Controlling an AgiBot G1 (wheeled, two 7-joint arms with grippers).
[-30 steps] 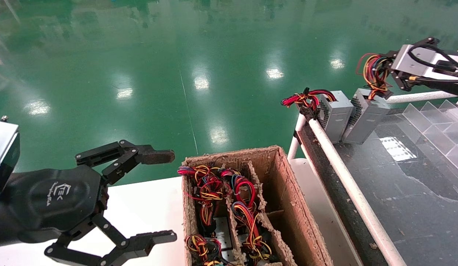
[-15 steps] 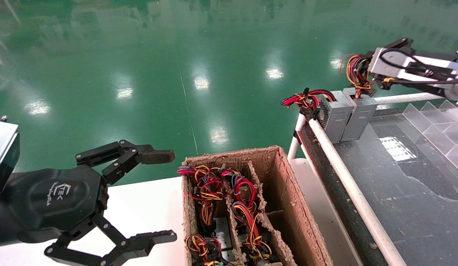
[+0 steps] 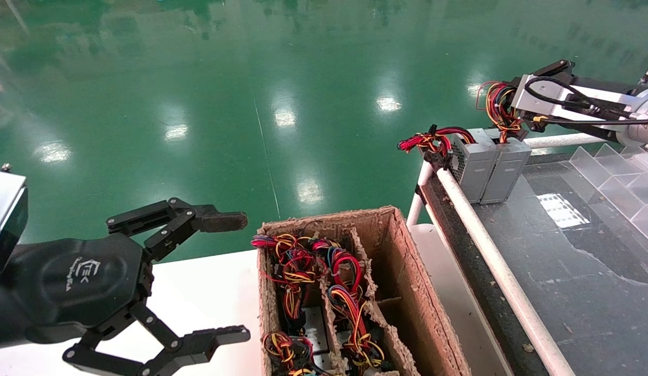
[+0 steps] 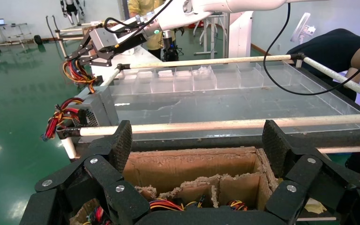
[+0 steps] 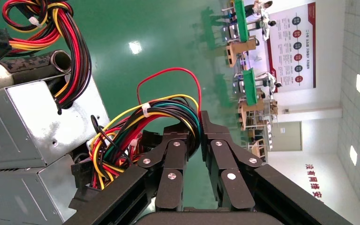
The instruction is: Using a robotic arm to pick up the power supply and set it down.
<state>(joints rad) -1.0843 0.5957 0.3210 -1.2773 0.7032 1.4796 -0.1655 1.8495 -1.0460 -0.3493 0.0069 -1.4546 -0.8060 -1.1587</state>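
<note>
1. Where you look down past the left gripper [image 3: 209, 277], a cardboard box [image 3: 407, 277] of wired units sits on the white table [image 3: 209, 292], beside a dark bench [image 3: 579, 271] with a white rail [image 3: 491, 256].
2. At the bench's far corner your supply [image 3: 506, 167] stands upright, touching a second grey box [image 3: 472, 164] with red-and-black wires.
3. Your right gripper [image 5: 200, 136] is pinched on the supply's wire bundle [image 5: 136, 136] above the box.
4. Your left gripper hangs parked, jaws spread wide, holding nothing.
</note>
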